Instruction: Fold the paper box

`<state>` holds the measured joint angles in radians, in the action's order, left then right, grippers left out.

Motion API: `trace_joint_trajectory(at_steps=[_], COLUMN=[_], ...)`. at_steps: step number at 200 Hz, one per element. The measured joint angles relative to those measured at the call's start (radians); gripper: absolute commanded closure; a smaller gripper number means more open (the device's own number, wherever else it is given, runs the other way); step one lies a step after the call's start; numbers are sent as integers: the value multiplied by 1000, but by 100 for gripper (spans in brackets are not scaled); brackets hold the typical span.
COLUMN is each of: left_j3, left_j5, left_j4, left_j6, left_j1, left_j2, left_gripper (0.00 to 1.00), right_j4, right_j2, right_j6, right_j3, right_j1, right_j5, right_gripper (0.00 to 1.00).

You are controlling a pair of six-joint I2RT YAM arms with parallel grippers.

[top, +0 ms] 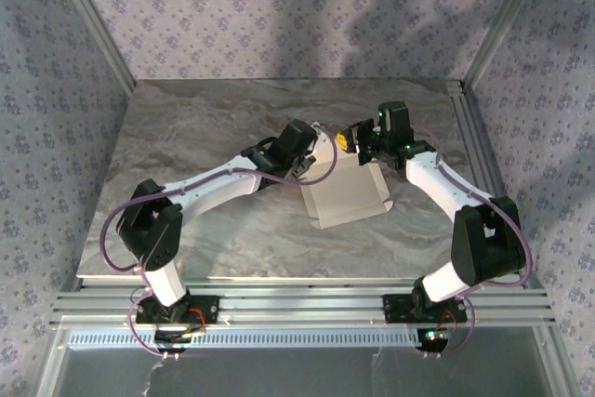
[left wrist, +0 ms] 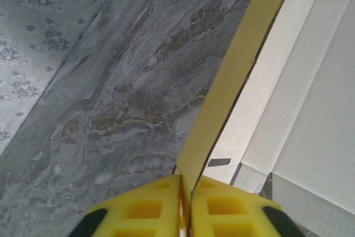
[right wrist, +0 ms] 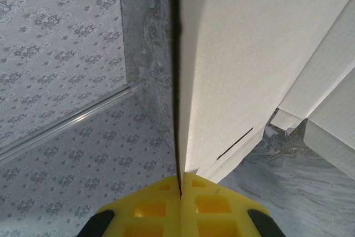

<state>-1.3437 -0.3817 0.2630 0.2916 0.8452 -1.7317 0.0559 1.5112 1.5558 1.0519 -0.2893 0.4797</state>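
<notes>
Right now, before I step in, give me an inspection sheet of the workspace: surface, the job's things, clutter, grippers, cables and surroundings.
Surface: grey marbled table top, flat, no spills seen.
Job's things: paper box, not yet folded, white side up, lying between the two arms with two flaps lifted.
Clutter: nothing seen.
Grippers: left gripper, jaws shut on a raised flap of the paper box with its yellow side showing; right gripper, jaws shut on a raised white flap.
Cables: purple cables loop along both arms; one loop hangs over the box's far edge.
Surroundings: floral-patterned walls on three sides; metal rails along the near edge.
</notes>
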Motion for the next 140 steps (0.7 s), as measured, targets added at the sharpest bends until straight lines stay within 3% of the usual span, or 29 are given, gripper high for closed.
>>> trace_joint_trajectory(at_steps=[38, 81, 112, 140], left_j3=[-4, -26, -37, 8], left_j5=[-25, -49, 12, 148], left_j4=[5, 42, 56, 12], left_j6=[-108, -400, -583, -696], left_j1=[2, 2, -23, -79], left_j2=[0, 0, 2, 36], left_gripper=[100, 100, 82, 75], right_j4=[-10, -50, -64, -67], right_j2=[0, 12, 15, 15], right_j6=[8, 35, 53, 60], right_j3=[0, 0, 0, 0], right_j1=[-1, -12, -14, -14], right_j5=[0, 6, 6, 1], right_gripper=[100, 100, 100, 100])
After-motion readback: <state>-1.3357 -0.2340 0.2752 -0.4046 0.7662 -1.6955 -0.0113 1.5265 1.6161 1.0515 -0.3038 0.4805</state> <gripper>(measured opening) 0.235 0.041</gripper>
